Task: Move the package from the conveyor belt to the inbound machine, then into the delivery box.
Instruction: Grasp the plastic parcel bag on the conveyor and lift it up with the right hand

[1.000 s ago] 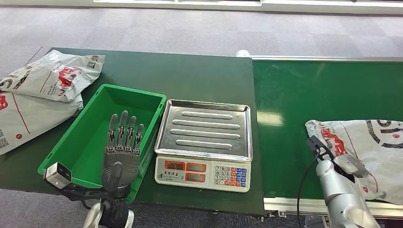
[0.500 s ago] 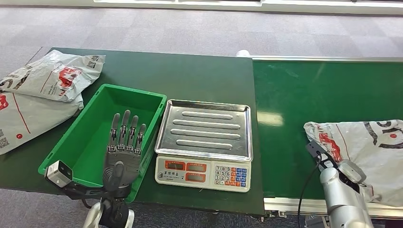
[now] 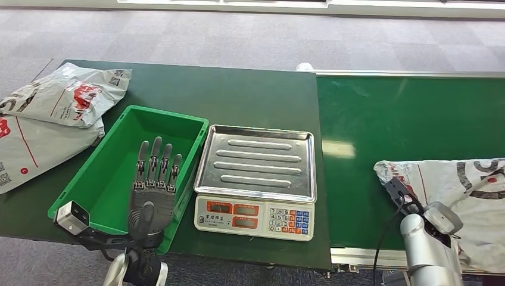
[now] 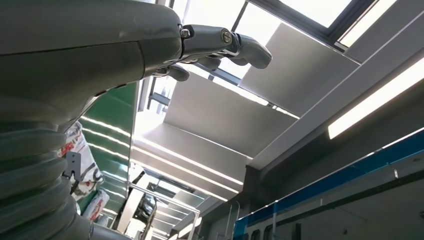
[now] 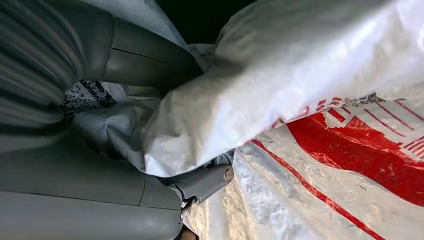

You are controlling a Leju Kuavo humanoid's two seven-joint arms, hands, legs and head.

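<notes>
The white package (image 3: 476, 187) with red and black print lies on the green conveyor belt (image 3: 411, 113) at the right. My right hand (image 3: 436, 215) is at its near left corner and grips the bag; in the right wrist view a fold of the package (image 5: 310, 85) sits between the thumb (image 5: 145, 57) and the fingers (image 5: 205, 181). The inbound machine, a scale with a steel tray (image 3: 259, 159), stands on the table's middle. The green delivery box (image 3: 77, 199) is left of it. My left hand (image 3: 153, 185) hovers open over the box's near right corner, fingers straight.
Two more printed bags (image 3: 68, 95) (image 3: 33, 149) lie at the table's far left. A metal rail (image 3: 411, 74) runs along the belt's far edge. The dark green table (image 3: 238, 89) spreads behind the scale and box.
The package has crumpled and its left edge has slid a little toward the scale under my right hand's grip. The left hand has stayed put.
</notes>
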